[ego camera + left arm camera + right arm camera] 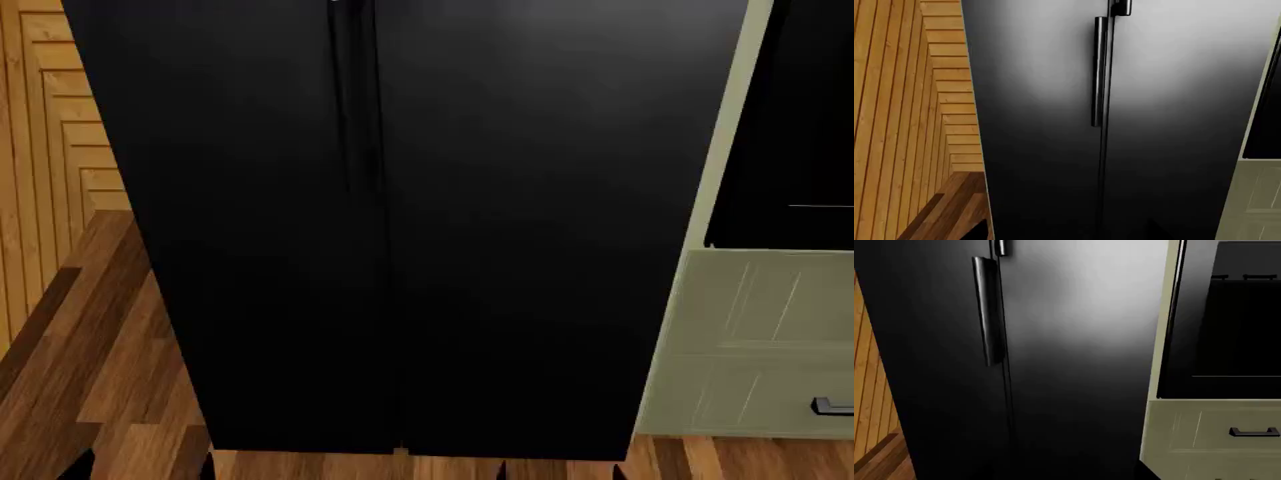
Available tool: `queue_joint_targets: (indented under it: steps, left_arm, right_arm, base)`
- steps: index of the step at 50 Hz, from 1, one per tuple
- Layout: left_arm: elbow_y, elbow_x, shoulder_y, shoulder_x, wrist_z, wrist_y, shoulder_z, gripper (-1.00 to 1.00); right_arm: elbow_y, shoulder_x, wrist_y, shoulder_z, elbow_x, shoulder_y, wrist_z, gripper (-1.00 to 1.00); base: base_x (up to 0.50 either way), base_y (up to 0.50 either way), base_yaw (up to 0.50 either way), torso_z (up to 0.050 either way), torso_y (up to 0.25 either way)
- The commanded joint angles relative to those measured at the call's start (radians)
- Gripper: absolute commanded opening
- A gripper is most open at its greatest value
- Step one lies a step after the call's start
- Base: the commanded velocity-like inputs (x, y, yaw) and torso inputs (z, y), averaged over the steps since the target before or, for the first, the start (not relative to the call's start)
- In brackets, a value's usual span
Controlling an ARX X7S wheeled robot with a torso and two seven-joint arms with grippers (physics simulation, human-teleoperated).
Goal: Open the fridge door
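Observation:
Two tall matte-black door panels fill all three views, split by a vertical seam. The fridge door (547, 220) is the wider panel right of the seam, also seen as the fridge door (1174, 115) and the fridge door (1081, 365). Only the lower end of its bar handle (1121, 7) shows, at the frame's top edge. A long black bar handle (1099, 70) hangs left of the seam on the narrower panel (1034, 125). Both doors lie flush and closed. The tips of both grippers' fingers show at the bottom edge of the views.
Cream panelled cabinet fronts (761, 340) with a black pull (1253, 432) stand right of the fridge, under a dark oven recess (1227, 325). A wood-slat wall (901, 100) is at the left. Wood floor (94, 400) runs in front.

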Motion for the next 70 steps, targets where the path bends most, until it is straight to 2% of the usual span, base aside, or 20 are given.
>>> queue_joint_targets:
  steps: [1,2,3,7,11,21,22,26,43,70]
  left_arm:
    - [0.000,-0.006,0.000,-0.010,-0.011,0.000,0.011,1.00]
    - [0.001,-0.021,0.005,-0.009,-0.008,0.008,0.008,1.00]
    - [0.001,-0.030,0.010,-0.015,-0.014,0.011,0.015,1.00]
    - [0.025,-0.041,0.019,-0.029,-0.041,0.001,0.033,1.00]
    - [0.030,-0.055,0.016,-0.039,-0.050,-0.006,0.047,1.00]
    - [0.310,-0.060,-0.010,-0.077,-0.073,-0.244,0.085,1.00]
    - [0.381,-0.047,-0.122,-0.087,-0.073,-0.370,0.095,1.00]
    - [0.384,-0.034,-0.158,-0.090,-0.081,-0.395,0.120,1.00]
    - [0.399,-0.056,-0.152,-0.111,-0.106,-0.396,0.130,1.00]
    - [0.401,-0.087,-0.156,-0.136,-0.130,-0.406,0.148,1.00]
  right_arm:
    - [0.000,0.009,0.000,-0.013,0.009,0.000,0.013,1.00]
    - [0.012,0.011,-0.050,-0.019,0.022,-0.003,-0.014,1.00]
    - [0.001,0.013,-0.035,-0.012,0.074,-0.005,-0.021,1.00]
    - [-0.041,0.040,0.070,-0.035,0.068,-0.009,0.010,1.00]
    - [-0.044,0.059,0.077,-0.062,0.065,-0.008,-0.002,1.00]
    - [-0.299,0.099,0.306,-0.073,0.057,0.027,0.036,1.00]
    - [-0.414,0.127,0.456,-0.082,0.044,0.155,0.027,1.00]
    - [-0.429,0.138,0.514,-0.088,0.041,0.190,0.028,1.00]
    - [-0.429,0.153,0.501,-0.107,0.044,0.182,0.042,1.00]
    - [-0.436,0.171,0.496,-0.119,0.055,0.182,0.065,1.00]
  base:
    - [0.00,0.00,0.00,0.000,0.000]
    - [0.00,0.00,0.00,0.000,0.000]
    - [0.00,0.00,0.00,0.000,0.000]
    - [0.00,0.00,0.00,0.000,0.000]
    - [0.00,0.00,0.00,0.000,0.000]
    - [0.00,0.00,0.00,0.000,0.000]
    - [0.00,0.00,0.00,0.000,0.000]
    - [0.00,0.00,0.00,0.000,0.000]
    - [0.08,-0.21,0.00,0.000,0.000]
    - [0.45,-0.01,0.00,0.000,0.000]
